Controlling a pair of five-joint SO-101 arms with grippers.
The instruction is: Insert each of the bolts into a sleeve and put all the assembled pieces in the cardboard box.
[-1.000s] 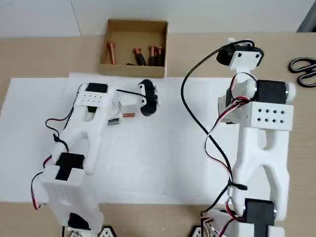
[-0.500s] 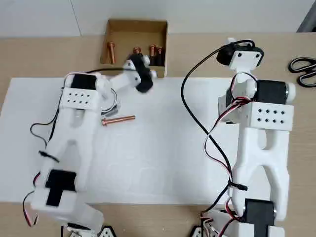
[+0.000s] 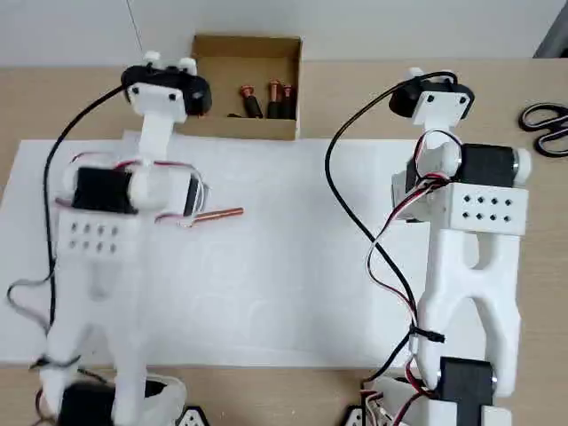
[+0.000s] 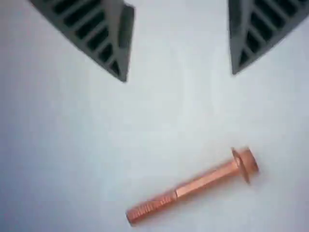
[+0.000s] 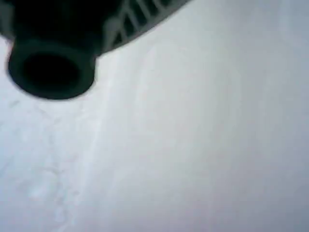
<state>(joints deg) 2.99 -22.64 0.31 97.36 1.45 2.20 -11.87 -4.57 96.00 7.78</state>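
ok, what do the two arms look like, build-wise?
Both the left arm and right arm are white plastic shells with black servos and a grid of holes on one link. A black cable and red, white and black wires run along each. The jaws are dark grey and ribbed.

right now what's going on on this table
The left arm's fingers hang open over a copper-coloured metal bolt lying loose on the white paper sheet. The right arm's fingers hold a black cylindrical sleeve above the sheet. Several assembled pieces already lie in the brown cardboard box.
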